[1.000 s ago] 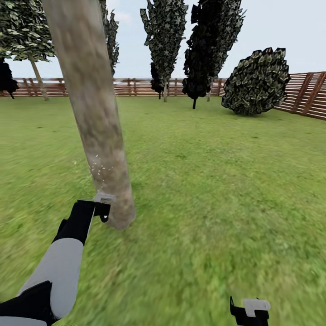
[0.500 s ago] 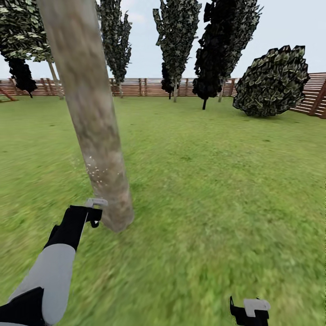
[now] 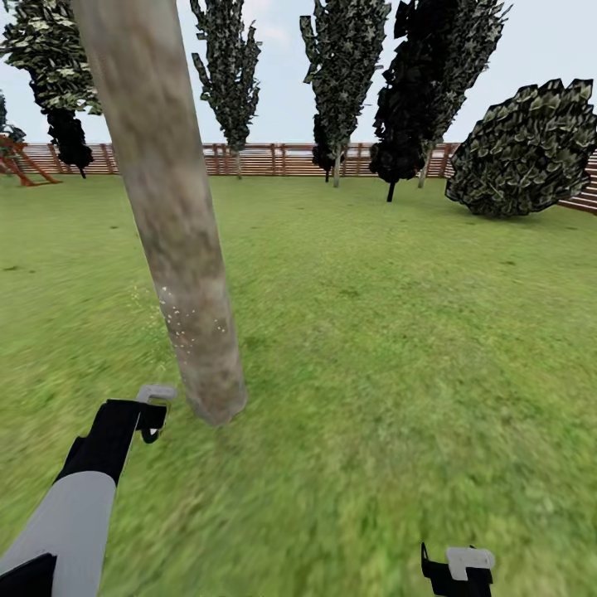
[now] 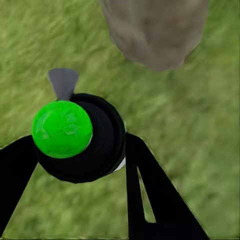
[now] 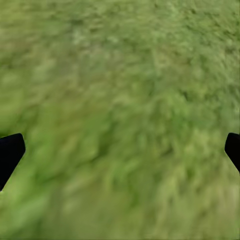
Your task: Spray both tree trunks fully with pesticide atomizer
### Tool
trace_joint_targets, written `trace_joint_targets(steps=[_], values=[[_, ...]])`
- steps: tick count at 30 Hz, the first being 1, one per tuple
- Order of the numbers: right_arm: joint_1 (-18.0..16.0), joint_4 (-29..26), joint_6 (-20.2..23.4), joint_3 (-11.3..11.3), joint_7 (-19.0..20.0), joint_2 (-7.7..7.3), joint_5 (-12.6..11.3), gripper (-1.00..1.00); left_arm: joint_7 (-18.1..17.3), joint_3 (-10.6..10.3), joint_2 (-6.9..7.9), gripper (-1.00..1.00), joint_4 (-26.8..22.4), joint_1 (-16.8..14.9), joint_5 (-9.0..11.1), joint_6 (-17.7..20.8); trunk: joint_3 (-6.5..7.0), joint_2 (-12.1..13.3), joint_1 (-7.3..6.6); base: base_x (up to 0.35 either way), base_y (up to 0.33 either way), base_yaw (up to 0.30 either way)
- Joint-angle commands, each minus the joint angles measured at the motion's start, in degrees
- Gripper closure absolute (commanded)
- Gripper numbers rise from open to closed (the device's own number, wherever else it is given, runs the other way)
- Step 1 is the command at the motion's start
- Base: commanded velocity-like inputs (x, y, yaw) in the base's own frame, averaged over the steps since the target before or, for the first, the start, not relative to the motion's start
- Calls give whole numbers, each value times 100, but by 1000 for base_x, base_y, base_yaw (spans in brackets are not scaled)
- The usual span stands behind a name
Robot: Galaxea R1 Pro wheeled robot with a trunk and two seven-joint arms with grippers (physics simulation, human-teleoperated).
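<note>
The thick, pale, mottled tree trunk (image 3: 170, 207) rises out of the green lawn (image 3: 398, 332) and leans slightly, its foot set in the grass in the head view. On the lower part of that trunk, and in the air just beside it on the robot's left, hangs a loose scatter of tiny whitish specks, the pesticide (image 3: 184, 319). Near the foot of the trunk, on the robot's left of it and apart from the bark, the left tool (image 3: 152, 412) is stretched out at the end of its black and grey arm. In the left wrist view its two black fingers (image 4: 145, 185) are closed around the pesticide atomizer (image 4: 80, 135), a round black body with a bright green cap and a small grey nozzle, and the foot of the trunk (image 4: 155, 30) stands just beyond that nozzle. The right tool (image 3: 458, 570) hangs well apart from the trunk, low on the robot's right over bare grass; in the right wrist view its black fingertips (image 5: 10, 152) sit spread wide at either side with only grass (image 5: 120, 120) between them, holding nothing. Far behind the trunk a brown slatted fence (image 3: 274, 157) closes the garden, with dark narrow trees (image 3: 348, 75) and a round bush (image 3: 526, 149) standing before it.
</note>
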Motion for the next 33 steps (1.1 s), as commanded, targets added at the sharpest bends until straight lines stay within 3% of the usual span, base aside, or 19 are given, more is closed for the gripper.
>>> trace_joint_targets(steps=[1, 2, 3, 4, 6, 8, 11, 13, 16, 20, 23, 26, 29, 33], values=[[0, 0, 0, 1, 0, 0, 0, -100, -4, 17, 1, 100, 2, 48, 20, -6, 0, 0, 0, 1, -2, 277], [0, 0, 0, 1, 0, 0, 0, -100, -4, 20, -11, 100, 6, 65, 27, -18, 0, 0, 0, 1, -1, 277], [0, 0, 0, 1, 0, 0, 0, -100, 17, -6, -515, 100, 9, 95, 12, -74, 0, 0, 0, 0, 0, 30], [0, 0, 0, 1, 0, 0, 0, -100, 68, -12, -679, 100, 9, 96, 9, -78, 0, 0, 0, 0, 0, 10], [0, 0, 0, 1, 0, -6, 2, -100, 96, -9, -732, 100, 3, 97, 8, -85, 0, 0, 0, 0, 0, 4], [0, 0, 0, 1, 0, -8, 8, -100, 96, 25, -677, 100, 1, 169, 3, -93, 0, 0, 0, 12, 0, 1], [0, 0, 0, 1, 0, -13, 9, -100, 100, 31, -465, 100, 0, 390, 6, -156, 0, 0, 0, 214, 0, 0], [0, 0, 0, 1, 0, -17, 9, -100, 101, 25, -428, 100, 0, 429, 13, -186, 0, 0, 0, 313, 0, 0], [0, 0, 0, 1, 0, -17, 9, -100, 106, 4, -467, 100, 8, 438, 29, -198, 0, 0, 0, 331, 0, 0], [0, 0, 0, 1, 0, -18, 9, -100, 107, -3, -773, 100, 9, 440, 19, -203, 0, 0, 0, 328, 0, 0], [0, 0, 0, 1, 0, -18, 9, -100, 102, -3, -813, 100, 9, 440, 11, -203, 0, 0, 0, 154, 0, 0], [0, 0, 0, 1, 0, -18, 3, -100, 103, 35, -678, 100, -2, 456, -8, -205, 0, 0, 0, 20, 0, 0], [0, 0, 0, 1, 0, -11, 1, -100, 109, 41, -290, 100, -3, 529, 8, -196, 0, 0, 0, 4, 0, 0], [0, 0, 0, 1, 0, -9, 0, -100, 116, 37, -304, 100, 0, 598, 25, -195, 0, 0, 0, 0, -42, 45]])
